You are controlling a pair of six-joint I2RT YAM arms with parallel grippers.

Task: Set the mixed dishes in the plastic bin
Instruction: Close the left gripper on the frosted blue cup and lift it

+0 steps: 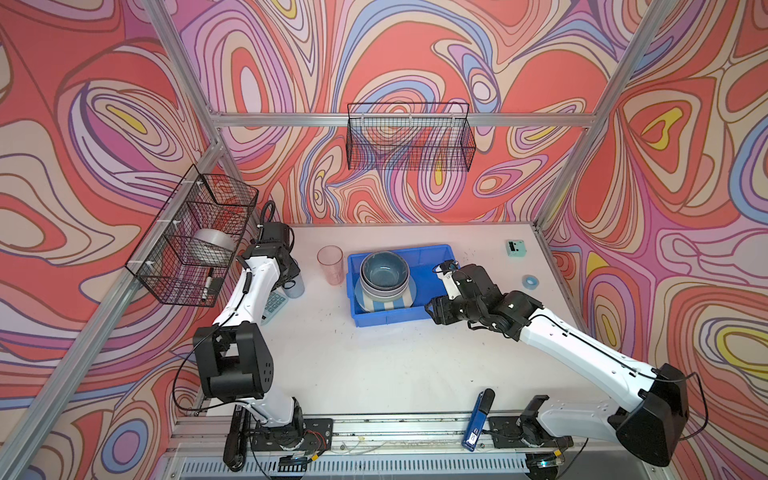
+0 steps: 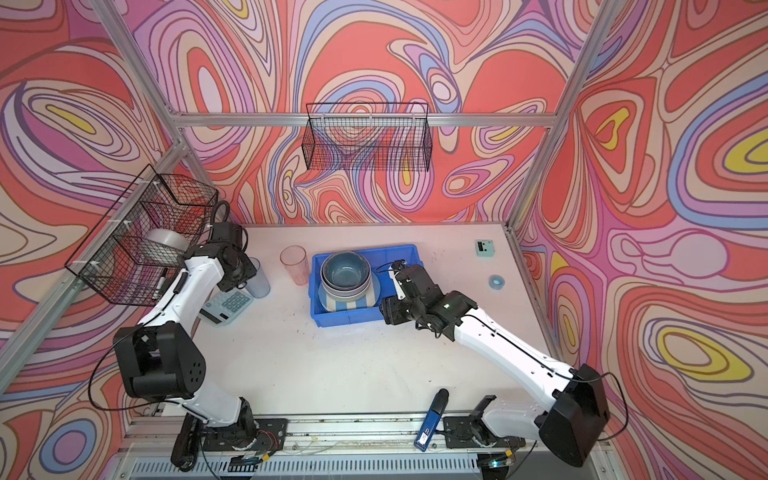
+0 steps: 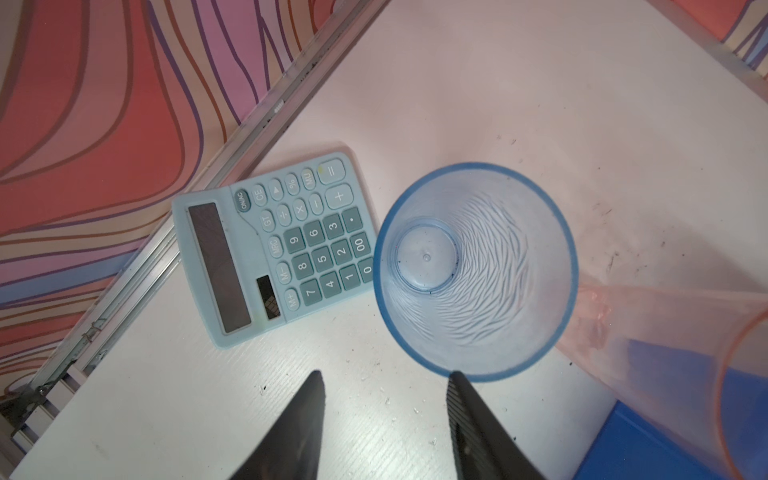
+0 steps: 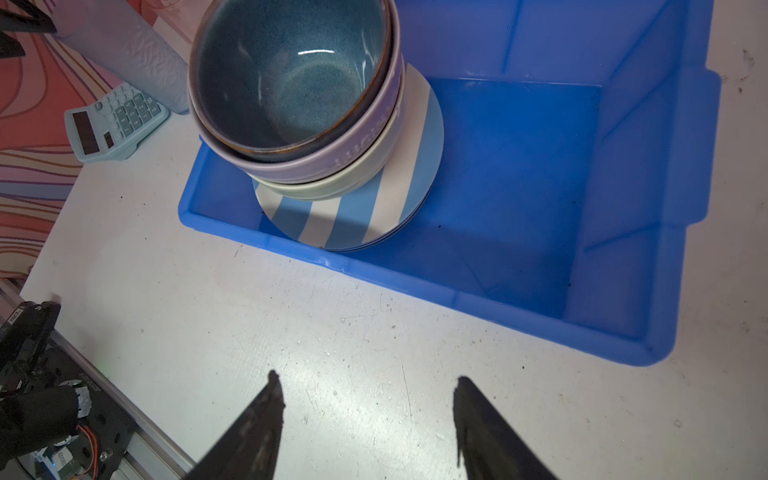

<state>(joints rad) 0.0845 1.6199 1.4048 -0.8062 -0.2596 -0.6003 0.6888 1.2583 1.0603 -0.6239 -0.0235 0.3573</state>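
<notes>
In both top views the plastic bin [image 1: 428, 272] sits at centre. It holds a striped plate [image 1: 384, 306] with nested bowls [image 1: 384, 272] on top. The pink cup [image 1: 331, 264] stands upright just left of the bin. The grey-blue cup [image 2: 258, 282] stands further left, half hidden under the left arm [image 2: 195, 270] and beside the calculator [image 2: 226, 307].

In the left wrist view the left gripper [image 3: 384, 374] enters at the bottom edge, its jaws partly apart and empty. One fingertip [image 3: 457, 376] sits at the grey-blue cup's rim, and the other is over bare table [image 3: 540, 104] on the calculator's side. The step looks like picking up this cup. To do it well, the gripper should take the cup wall between its fingers, one inside and one outside. It should then pinch gently, since thin ribbed plastic may flex or slip. A straight lift would spare the pink cup at the frame's right edge.

In the right wrist view the right gripper [image 4: 368, 378] shows at the bottom, jaws wide and holding nothing, over table short of the bin's near wall. The bin's bare floor at centre right looks like the best landing spot.
</notes>
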